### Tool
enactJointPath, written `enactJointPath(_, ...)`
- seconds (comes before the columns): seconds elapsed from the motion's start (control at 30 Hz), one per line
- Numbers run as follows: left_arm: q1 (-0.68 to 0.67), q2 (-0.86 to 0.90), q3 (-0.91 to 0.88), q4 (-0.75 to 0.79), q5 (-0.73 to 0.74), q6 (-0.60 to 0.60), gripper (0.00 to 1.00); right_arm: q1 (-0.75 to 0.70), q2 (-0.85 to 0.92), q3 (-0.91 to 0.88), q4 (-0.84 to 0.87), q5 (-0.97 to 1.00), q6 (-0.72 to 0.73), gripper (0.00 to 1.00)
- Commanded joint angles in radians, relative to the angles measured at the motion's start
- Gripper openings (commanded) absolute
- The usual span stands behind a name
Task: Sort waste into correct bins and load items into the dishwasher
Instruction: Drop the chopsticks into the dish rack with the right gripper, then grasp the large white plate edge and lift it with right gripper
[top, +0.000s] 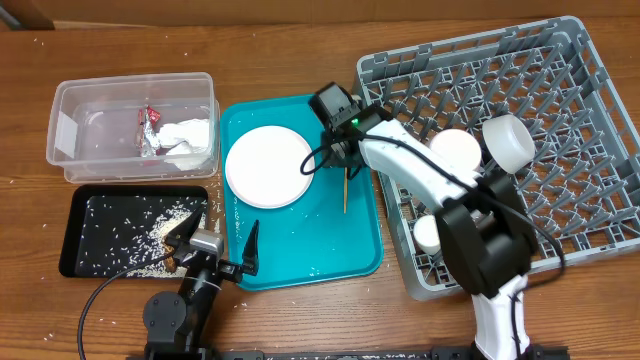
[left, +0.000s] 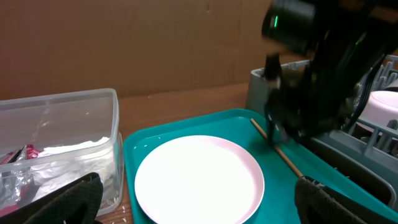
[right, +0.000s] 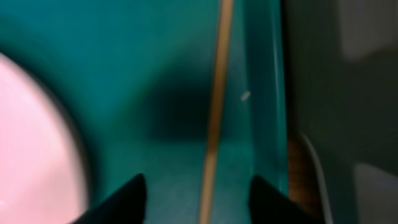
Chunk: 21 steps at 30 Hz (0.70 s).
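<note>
A white plate (top: 268, 166) lies on the teal tray (top: 300, 255), with one wooden chopstick (top: 346, 195) to its right. My right gripper (top: 343, 162) is open and low over the chopstick's far end. In the right wrist view the chopstick (right: 214, 112) runs between the open fingers (right: 199, 202). My left gripper (top: 217, 245) is open and empty at the tray's near left corner, facing the plate (left: 199, 180). The red wrapper (top: 152, 125) and white tissue (top: 190, 135) lie in the clear tub (top: 62, 130). Rice (top: 170, 228) lies in the black tray (top: 85, 262).
The grey dish rack (top: 570, 90) stands at the right and holds a white bowl (top: 455, 150), a pale grey bowl (top: 508, 140) and a small white cup (top: 428, 233). The right arm reaches across the rack's left edge. Loose rice grains lie on the table near the black tray.
</note>
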Motion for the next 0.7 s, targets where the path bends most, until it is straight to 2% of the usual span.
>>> enactJointPath(0.0, 0.007, -0.011, -0.005, 0.002, 0.008, -0.014, 1.0, -0.015, 0.025, -0.003, -0.004, -0.086, 0.054, 0.35)
enactJointPath(0.03, 0.007, -0.011, -0.005, 0.002, 0.008, -0.013, 1.0, -0.015, 0.031, -0.004, -0.007, -0.108, 0.054, 0.31)
enactJointPath(0.1, 0.007, -0.011, -0.005, 0.002, 0.008, -0.014, 1.0, -0.005, 0.035, -0.004, -0.022, -0.148, 0.054, 0.07)
enactJointPath(0.13, 0.007, -0.011, -0.005, 0.002, 0.008, -0.013, 1.0, -0.001, 0.032, -0.001, -0.033, -0.147, 0.054, 0.04)
enactJointPath(0.33, 0.007, -0.011, -0.005, 0.002, 0.008, -0.014, 1.0, -0.01, -0.06, 0.066, -0.097, -0.116, 0.047, 0.04)
enactJointPath(0.4, 0.007, -0.011, -0.005, 0.002, 0.008, -0.014, 1.0, -0.023, -0.149, 0.091, -0.113, -0.071, -0.012, 0.04)
enactJointPath(0.43, 0.007, -0.011, -0.005, 0.002, 0.008, -0.013, 1.0, -0.029, -0.192, 0.092, -0.113, -0.043, -0.057, 0.04)
enactJointPath(0.5, 0.007, -0.011, -0.005, 0.002, 0.008, -0.013, 1.0, -0.065, -0.289, 0.092, -0.117, 0.034, -0.28, 0.04)
enactJointPath(0.53, 0.007, -0.011, -0.005, 0.002, 0.008, -0.014, 1.0, -0.094, -0.301, 0.092, -0.126, 0.038, -0.414, 0.04)
enactJointPath(0.57, 0.007, -0.011, -0.005, 0.002, 0.008, -0.013, 1.0, -0.121, -0.3, 0.089, -0.139, 0.039, -0.486, 0.04)
enactJointPath(0.67, 0.007, -0.011, -0.005, 0.002, 0.008, -0.014, 1.0, -0.215, -0.267, 0.037, -0.129, 0.015, -0.535, 0.04)
